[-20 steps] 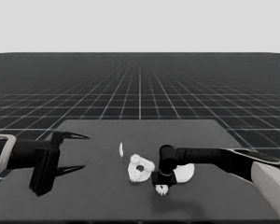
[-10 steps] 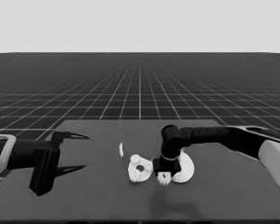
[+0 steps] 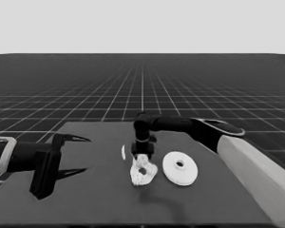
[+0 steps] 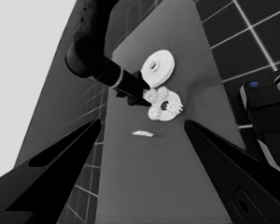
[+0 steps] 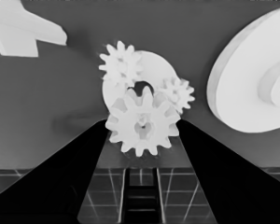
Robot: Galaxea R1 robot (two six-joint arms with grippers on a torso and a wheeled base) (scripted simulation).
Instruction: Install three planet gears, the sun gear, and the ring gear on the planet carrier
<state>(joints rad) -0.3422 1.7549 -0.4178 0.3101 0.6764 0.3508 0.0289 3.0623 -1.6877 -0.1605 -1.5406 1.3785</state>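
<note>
Nearest in the head view, along the dark table [image 3: 85, 204], mostly bare matte surface. At the left end, parked left gripper [image 3: 71, 154], long pointed black fingers spread wide, grasping nothing; nothing seen beneath them.

Mid-table, the smaller round part [image 3: 143, 173]: flat, white, wide central hole, partly covered by gears. In the right wrist view, two small toothed gears [image 5: 122, 64] and [image 5: 177, 93] resting on its face beside the hole. A third gear [image 5: 142, 122], looming large, held between the fingers of the right gripper [image 3: 143, 156], clenched on it, just over the near rim of the smaller round part; whether seated or still above it, cannot tell. Only three gears made out; a fourth not found.

Just beside, toward the right, the larger round part [image 3: 180, 167]: thick white disc, raised hub, small central hole, lying flat and uncovered, close to the smaller one; touching or not, unclear. Cut off by the frame edge in the right wrist view.

Slightly farther, left of the gripper, a thin white piece [image 3: 123, 152], slender sliver, apart from the rest.

Beyond, right arm crossing from the right edge, black near the wrist, pale grey in the lower corner.
</note>
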